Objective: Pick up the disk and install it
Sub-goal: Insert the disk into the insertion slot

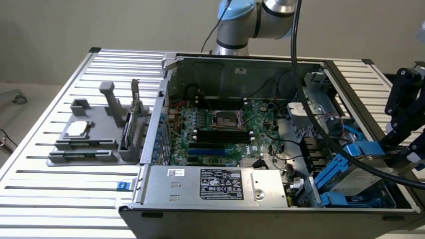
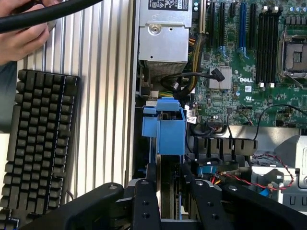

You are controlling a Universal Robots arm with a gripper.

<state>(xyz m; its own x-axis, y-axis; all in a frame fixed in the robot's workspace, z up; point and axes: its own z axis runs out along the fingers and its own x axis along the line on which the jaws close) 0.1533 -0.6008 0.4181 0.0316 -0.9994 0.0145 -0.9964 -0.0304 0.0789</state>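
The disk [image 1: 362,173], a silver-grey drive in a bright blue carrier bracket, hangs tilted over the drive bay at the near corner of the open computer case [image 1: 174,89], on the exterior view's right. My gripper [image 1: 396,151] reaches in from that side and is shut on it. In the wrist view the disk [image 2: 169,129] appears edge-on, blue bracket end away from the camera. My gripper [image 2: 168,168] clamps it with one black finger [image 2: 148,191] on each flat side. The disk's lower end sits among the bay's blue rails and cables.
A silver power supply box [image 1: 212,183] lies along the case's near wall beside the bay. The green motherboard [image 1: 219,129] covers the case floor. A grey fixture [image 1: 99,134] with a small silver chip stands on the slatted table. A black keyboard [image 2: 41,148] and a person's hand [image 2: 21,40] lie outside the case.
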